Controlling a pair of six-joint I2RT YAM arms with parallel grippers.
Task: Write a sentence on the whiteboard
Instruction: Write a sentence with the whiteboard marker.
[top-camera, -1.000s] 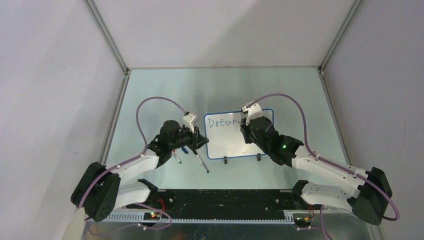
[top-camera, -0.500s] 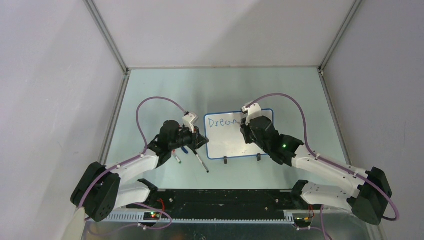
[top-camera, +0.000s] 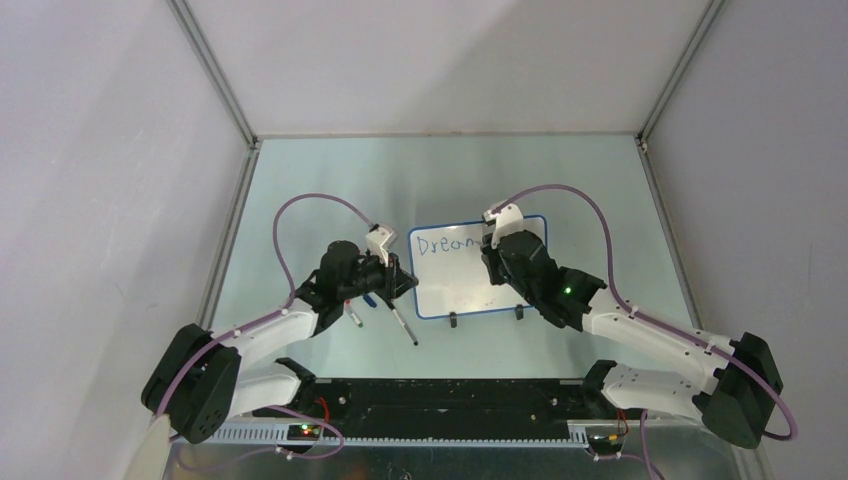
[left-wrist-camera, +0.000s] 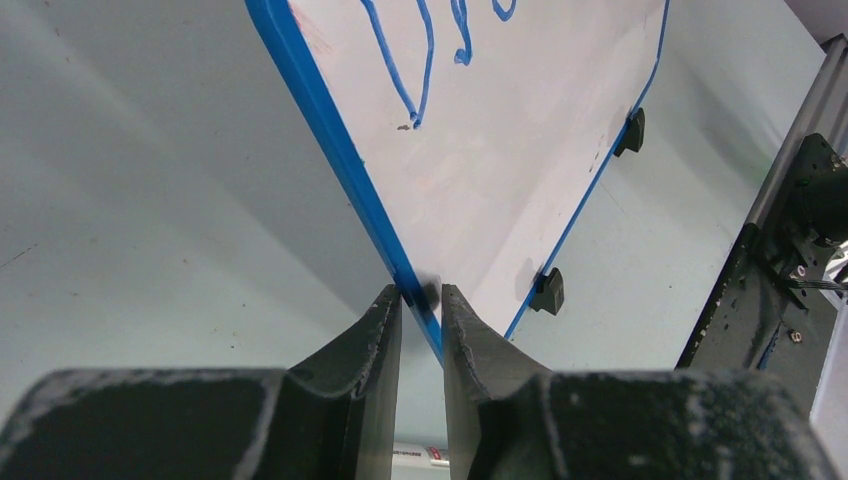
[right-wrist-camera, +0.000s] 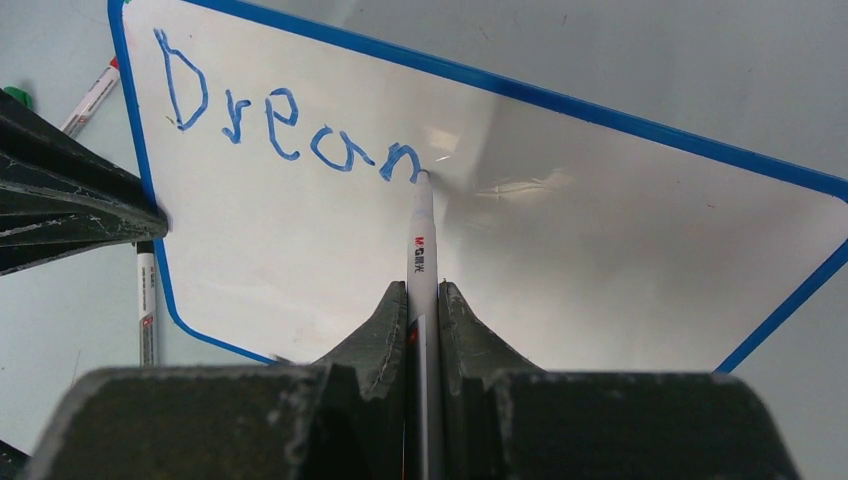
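Our right hand (right-wrist-camera: 423, 298) grips the marker (right-wrist-camera: 421, 235), tip touching the sentence (right-wrist-camera: 283, 128) just ahead on the whiteboard (right-wrist-camera: 620, 250). Our left hand (left-wrist-camera: 421, 297) pinches its rim; we should apply light, even tip pressure.

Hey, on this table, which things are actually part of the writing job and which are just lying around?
In use: glossy white blue-rimmed whiteboard; blue handwritten letters; white marker pen in the right gripper; left gripper clamping the board's rim.
Lying about: loose white marker pens left of the board.
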